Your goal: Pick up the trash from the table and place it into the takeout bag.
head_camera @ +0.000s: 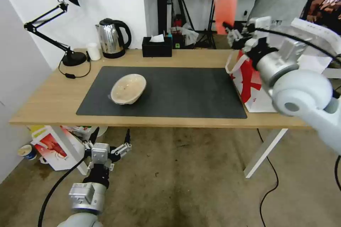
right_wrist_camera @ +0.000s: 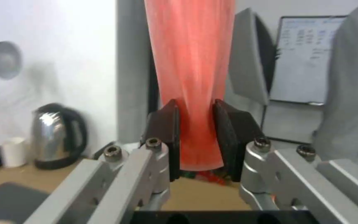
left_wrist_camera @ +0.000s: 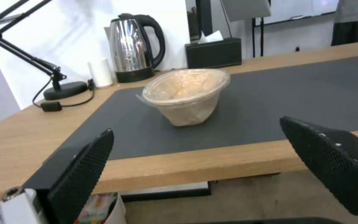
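Observation:
My right gripper point(head_camera: 231, 31) is raised above the right end of the table point(head_camera: 46, 103) and is shut on the tall translucent red cup point(head_camera: 226, 0), held upright by its lower end. In the right wrist view the black pads point(right_wrist_camera: 164, 130) squeeze the cup point(right_wrist_camera: 191, 62) from both sides. The white and red takeout bag point(head_camera: 248, 81) stands just below that gripper on the table's right end. A shallow beige bowl point(head_camera: 128, 89) sits tilted on the dark mat point(head_camera: 184, 92). My left gripper point(head_camera: 111, 136) hangs open just in front of and slightly above the table's front edge, facing the bowl point(left_wrist_camera: 186, 93).
Along the table's back edge stand a black desk lamp point(head_camera: 64, 25), a small white cup point(head_camera: 94, 51), a steel kettle point(head_camera: 113, 38) and a black tissue box point(head_camera: 157, 46). Red and white bags point(head_camera: 53, 149) lie on the floor under the left end.

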